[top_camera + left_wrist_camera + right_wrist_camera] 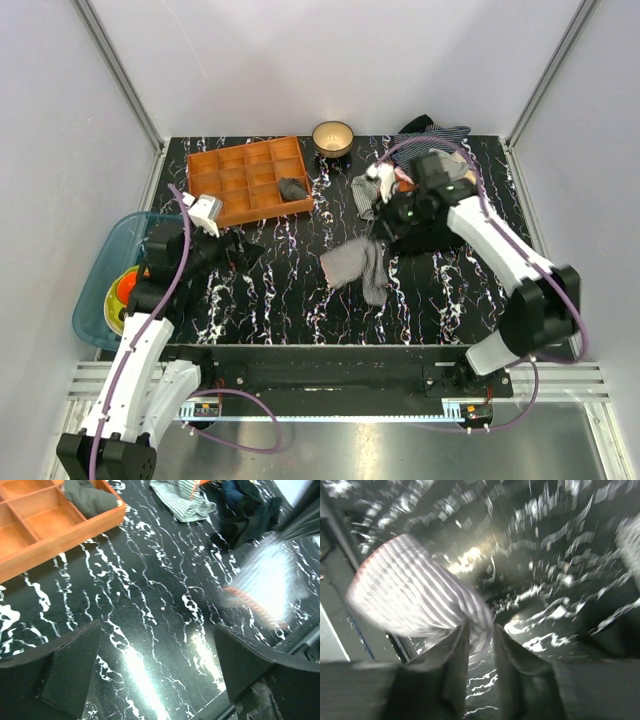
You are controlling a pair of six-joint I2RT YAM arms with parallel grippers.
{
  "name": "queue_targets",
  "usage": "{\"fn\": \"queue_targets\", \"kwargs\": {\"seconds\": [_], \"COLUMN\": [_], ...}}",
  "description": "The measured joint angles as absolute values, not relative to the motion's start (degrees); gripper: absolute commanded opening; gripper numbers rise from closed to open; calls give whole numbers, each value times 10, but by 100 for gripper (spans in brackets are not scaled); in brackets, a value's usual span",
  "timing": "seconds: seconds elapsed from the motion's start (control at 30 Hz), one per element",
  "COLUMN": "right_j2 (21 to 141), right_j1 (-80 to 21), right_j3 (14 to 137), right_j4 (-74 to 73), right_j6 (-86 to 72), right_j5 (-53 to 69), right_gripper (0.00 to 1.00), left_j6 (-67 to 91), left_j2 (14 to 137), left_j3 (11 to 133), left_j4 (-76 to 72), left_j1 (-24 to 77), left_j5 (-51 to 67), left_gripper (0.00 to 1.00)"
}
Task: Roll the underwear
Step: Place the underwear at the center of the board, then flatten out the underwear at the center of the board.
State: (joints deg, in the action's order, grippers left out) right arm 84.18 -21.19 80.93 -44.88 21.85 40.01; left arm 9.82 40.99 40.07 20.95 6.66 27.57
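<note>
Your right hand [480,630] is nearly closed, and its fingers [445,670] pinch an edge of the underwear [415,595]. The striped cloth trails from that pinch, only partly spread out, near the middle of the surface [280,300]. It likely needs to lie flat first, so set it down and spread it out before you roll. Then roll from one edge, slow and tight, so it does not spring open.

Your left hand [157,627] is wide open and holds nothing. It hovers over bare surface, well apart from the cloth, and could come over to pin one end.

Watch the dark cloth [430,240] under your right arm and the bigger striped garment [362,192] just behind it, so you do not snag them. The orange tray [225,180], the bowl [332,137] and the blue bin [95,290] sit out of the way.
</note>
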Motion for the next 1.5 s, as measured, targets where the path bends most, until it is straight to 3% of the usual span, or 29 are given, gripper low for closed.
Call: {"fn": "queue_targets", "kwargs": {"seconds": [0.07, 0.13, 0.27, 0.37, 0.53, 0.7, 0.93, 1.33, 1.43, 1.5], "right_j2": [889, 929, 939, 898, 829, 834, 834, 853, 856, 858], "right_j1": [-210, -206, -177, -152, -129, -98, -72, -70, -70, -69], "right_j3": [747, 715, 681, 660, 626, 627, 627, 627, 627, 627], "right_j4": [-431, -428, -429, -430, -433, -435, -438, -449, -449, -449], "right_j6": [219, 221, 249, 297, 343, 350, 350, 350, 350, 350], "right_j5": [350, 317, 329, 380, 448, 484, 507, 517, 517, 517], "right_gripper": [61, 64, 65, 65, 65, 65, 65, 65, 65, 65], "left_j6": [99, 99, 97, 90, 68, 28, -39, -102, -109, -112], "left_j2": [415, 426, 470, 510, 619, 804, 956, 1029, 1044, 1045], "left_j3": [396, 394, 394, 400, 449, 539, 612, 658, 664, 664], "left_j4": [203, 193, 190, 206, 220, 226, 244, 270, 275, 277], "left_j1": [67, 73, 131, 241, 476, 584, 637, 648, 648, 648], "left_j5": [303, 327, 344, 308, 161, 2, -131, -203, -211, -215], "left_gripper": [93, 91, 88, 85, 74, 68, 64, 61, 59, 48]}}
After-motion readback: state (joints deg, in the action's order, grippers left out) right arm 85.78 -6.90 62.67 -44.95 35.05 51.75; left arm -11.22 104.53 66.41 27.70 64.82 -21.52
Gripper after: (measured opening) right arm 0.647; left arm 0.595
